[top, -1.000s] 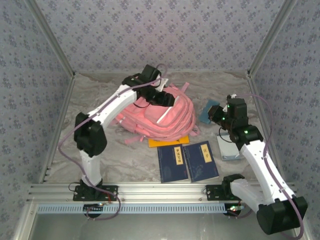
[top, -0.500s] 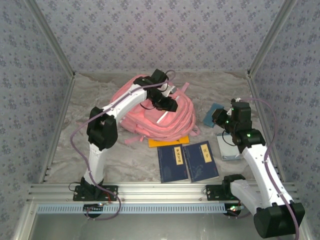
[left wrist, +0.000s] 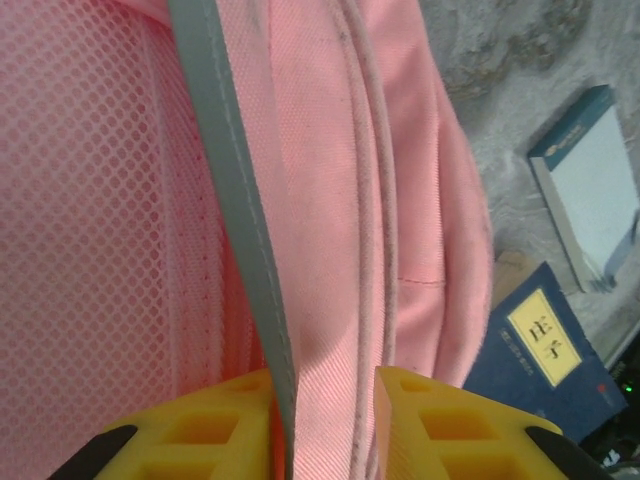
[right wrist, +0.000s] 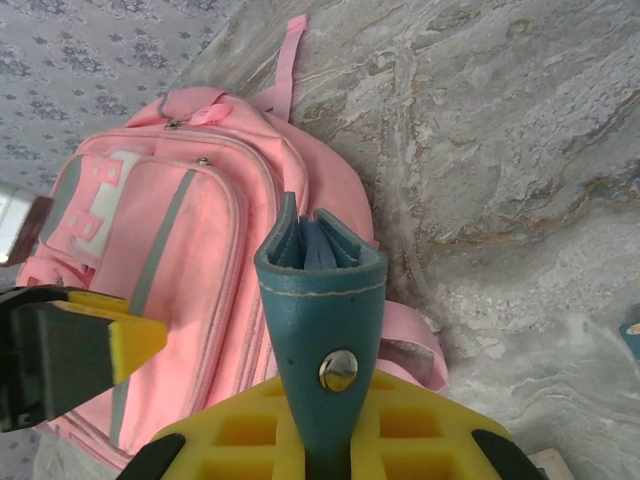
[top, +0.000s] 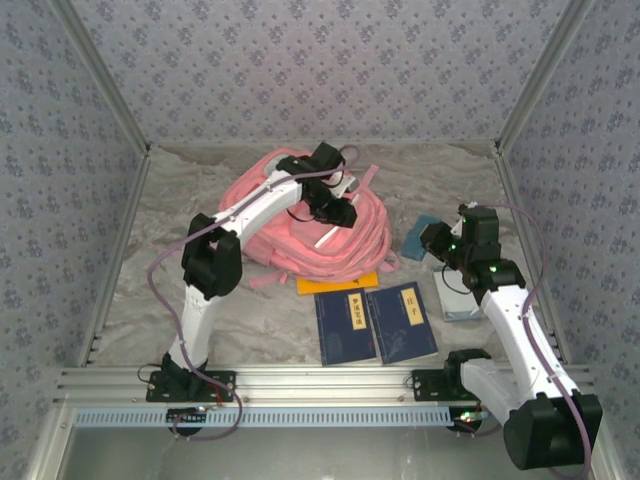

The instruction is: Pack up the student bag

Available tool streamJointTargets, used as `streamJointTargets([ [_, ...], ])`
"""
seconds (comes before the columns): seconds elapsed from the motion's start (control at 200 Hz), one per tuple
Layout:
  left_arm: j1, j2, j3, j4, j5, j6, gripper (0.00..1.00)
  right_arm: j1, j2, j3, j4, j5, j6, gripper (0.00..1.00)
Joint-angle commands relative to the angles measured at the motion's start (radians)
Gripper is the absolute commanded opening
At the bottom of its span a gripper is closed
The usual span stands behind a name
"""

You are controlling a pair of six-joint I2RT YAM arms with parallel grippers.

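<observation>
The student bag (top: 365,240) lies on its side on the marbled worktop (top: 130,295), midway between the left and right edges and nearer the far edge than the near one. The left arm reaches over it from the near left corner, and the left pincer (top: 338,212) sits on top of the bag. In the left wrist view its yellow fingers (left wrist: 440,425) stand either side of a raised ridge of pink fabric carrying a grey strip (left wrist: 235,200); the pincer is still part open, so it is not yet clamped on the bag.

The right pincer (top: 428,240) hangs just beside the bag's right side, toward the worktop's right edge. It is closed on a teal case (right wrist: 320,300) with a metal snap (right wrist: 338,370), the case's open mouth pointing toward the bag.

Two dark blue books (top: 350,325) lie side by side between the bag and the near edge. An orange booklet (top: 340,283) is tucked partly under the bag's near side. A pale book (top: 455,300) lies by the right edge, under the right arm
</observation>
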Motion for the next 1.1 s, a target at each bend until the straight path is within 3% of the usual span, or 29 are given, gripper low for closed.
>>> streamJointTargets([
  [0.0, -0.010, 0.039, 0.064, -0.057, -0.062, 0.017, 0.28, -0.005, -0.004, -0.004, 0.030, -0.037, 0.028, 0.00],
  [0.105, -0.017, 0.053, 0.095, -0.084, -0.136, 0.022, 0.23, -0.007, -0.003, -0.007, 0.036, -0.047, 0.038, 0.00],
  [0.225, -0.035, 0.046, 0.109, -0.096, -0.248, 0.043, 0.00, -0.007, -0.007, -0.009, 0.042, -0.050, 0.045, 0.00],
  [0.435, -0.081, -0.040, 0.051, -0.070, -0.350, 0.176, 0.00, -0.005, -0.029, 0.000, 0.042, 0.003, 0.041, 0.00],
  [0.53, -0.061, -0.071, 0.076, -0.102, -0.209, 0.163, 0.00, 0.019, -0.045, 0.021, 0.023, 0.070, 0.048, 0.00],
  [0.625, -0.044, -0.112, 0.105, -0.113, -0.180, 0.101, 0.00, 0.044, -0.054, 0.055, -0.034, 0.164, 0.038, 0.00],
  [0.754, -0.013, -0.216, 0.110, -0.105, -0.080, 0.162, 0.00, 0.047, -0.083, 0.074, -0.055, 0.184, 0.007, 0.00],
  [0.879, 0.077, -0.320, 0.092, -0.059, 0.016, 0.136, 0.00, 0.047, -0.109, 0.057, -0.029, 0.192, 0.011, 0.00],
  [0.984, 0.183, -0.395, 0.029, 0.017, 0.159, 0.102, 0.00, 0.049, -0.074, 0.055, 0.012, 0.122, 0.030, 0.00],
  [1.094, 0.279, -0.434, -0.033, 0.117, 0.370, 0.045, 0.00, 0.072, -0.005, 0.045, 0.125, -0.044, 0.036, 0.00],
])
